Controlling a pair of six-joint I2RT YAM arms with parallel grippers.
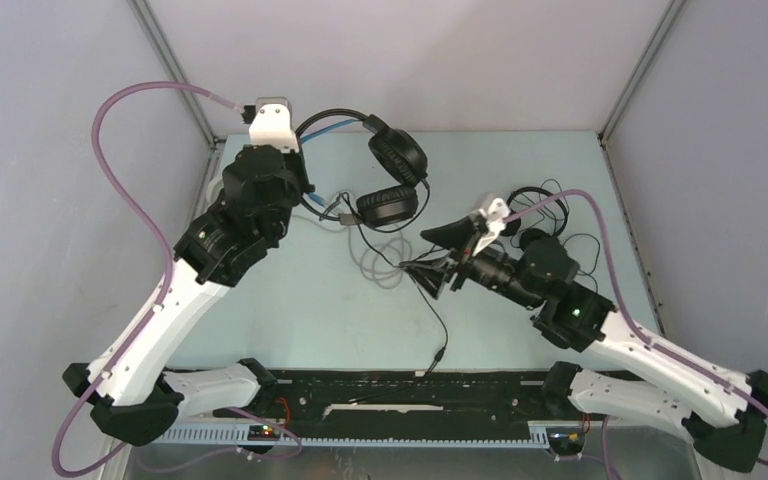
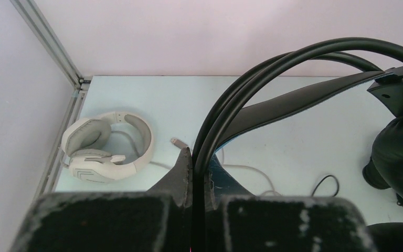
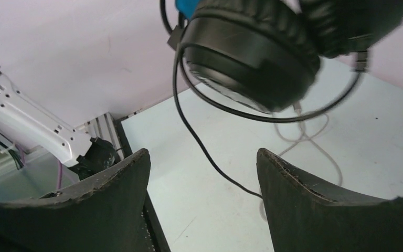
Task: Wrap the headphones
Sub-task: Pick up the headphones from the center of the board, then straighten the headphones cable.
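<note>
The black over-ear headphones (image 1: 397, 157) hang by their headband (image 2: 294, 105) over the far middle of the desk (image 1: 310, 320), with the two ear cups close together, one just in front of the other. The left gripper (image 2: 194, 163) is clamped on the thin black bands of the headband, its fingers pressed together around them. The pair's black cable (image 3: 204, 152) drops from the lower cup and trails across the desk toward the near edge.

The right gripper (image 1: 432, 252) sits just beside the lower ear cup, on its right. Its fingers are spread wide and hold nothing, and the right wrist view shows the black cable running across the gap between them.

The white over-ear headphones (image 2: 107, 147) lie on the desk near the far left corner, close to the frame rail. A loose grey cable (image 1: 372, 262) loops on the desk under the hanging pair. The small thin black headphones (image 1: 533, 212) lie with their cord behind the right arm, toward the far right.
</note>
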